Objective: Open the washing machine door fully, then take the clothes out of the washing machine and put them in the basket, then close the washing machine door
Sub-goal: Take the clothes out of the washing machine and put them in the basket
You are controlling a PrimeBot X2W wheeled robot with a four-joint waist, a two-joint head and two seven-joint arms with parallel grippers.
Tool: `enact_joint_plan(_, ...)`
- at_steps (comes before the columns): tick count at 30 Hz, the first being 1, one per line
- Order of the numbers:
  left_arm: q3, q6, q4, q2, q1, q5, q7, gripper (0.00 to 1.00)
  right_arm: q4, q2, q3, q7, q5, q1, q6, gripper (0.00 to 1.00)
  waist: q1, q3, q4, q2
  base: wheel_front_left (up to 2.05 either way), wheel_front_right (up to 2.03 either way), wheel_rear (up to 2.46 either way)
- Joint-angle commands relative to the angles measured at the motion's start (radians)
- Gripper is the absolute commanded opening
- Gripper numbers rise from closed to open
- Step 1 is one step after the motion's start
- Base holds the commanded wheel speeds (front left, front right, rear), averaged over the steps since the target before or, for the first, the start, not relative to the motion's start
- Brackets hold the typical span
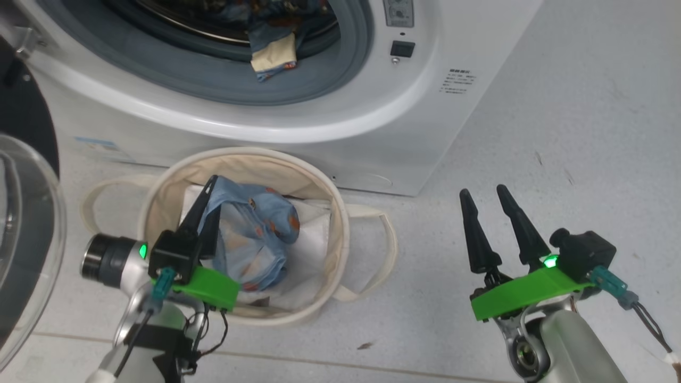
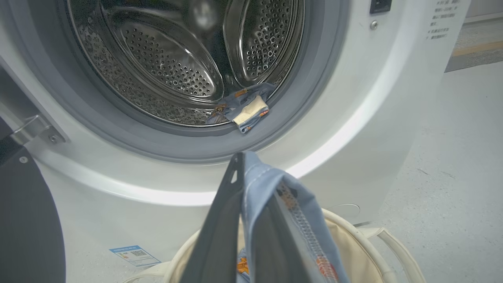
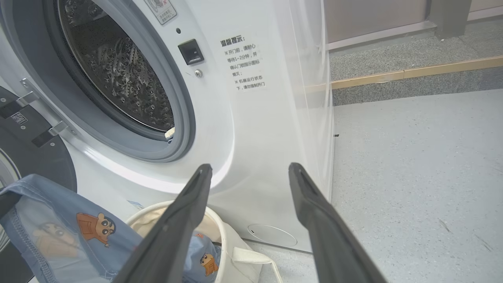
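Note:
The washing machine (image 1: 372, 122) stands with its door (image 1: 26, 229) swung open at the left. One piece of the light blue printed clothes (image 1: 255, 234) hangs into the cream basket (image 1: 330, 213), with my left gripper (image 1: 210, 194) shut on its upper edge just above the rim. In the left wrist view the fabric (image 2: 267, 196) drapes over my fingertips (image 2: 237, 161). A second blue piece with a beige patch (image 1: 274, 48) lies over the drum's lower lip (image 2: 245, 108). My right gripper (image 1: 484, 194) stands open and empty over the floor, right of the basket (image 3: 228, 251).
A white sheet (image 1: 314, 234) lines the basket, which sits on the floor right in front of the machine. The open door's black rim (image 3: 39, 157) juts out at the left. Open grey floor (image 3: 412, 177) stretches right, ending at a raised kerb (image 3: 412, 72).

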Motion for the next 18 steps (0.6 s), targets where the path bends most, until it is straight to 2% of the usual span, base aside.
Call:
enact_joint_plan(1, 0.034, -0.001, 0.001, 0.016, -0.053, -0.007, -0.005, 0.00, -0.037, 0.002, 0.025, -0.012, -0.012, -0.021, 0.000, 1.00, 0.0000, 0.018, -0.012, -0.0001, 0.00, 0.00, 0.00)
enact_joint_plan(18, 0.042, -0.021, 0.354, 0.013, -0.215, -0.014, -0.005, 0.00, -0.071, 0.002, 0.032, -0.012, 0.009, -0.070, 0.000, 1.00, 0.0000, 0.163, -0.093, -0.0001, 0.00, 0.00, 0.00)
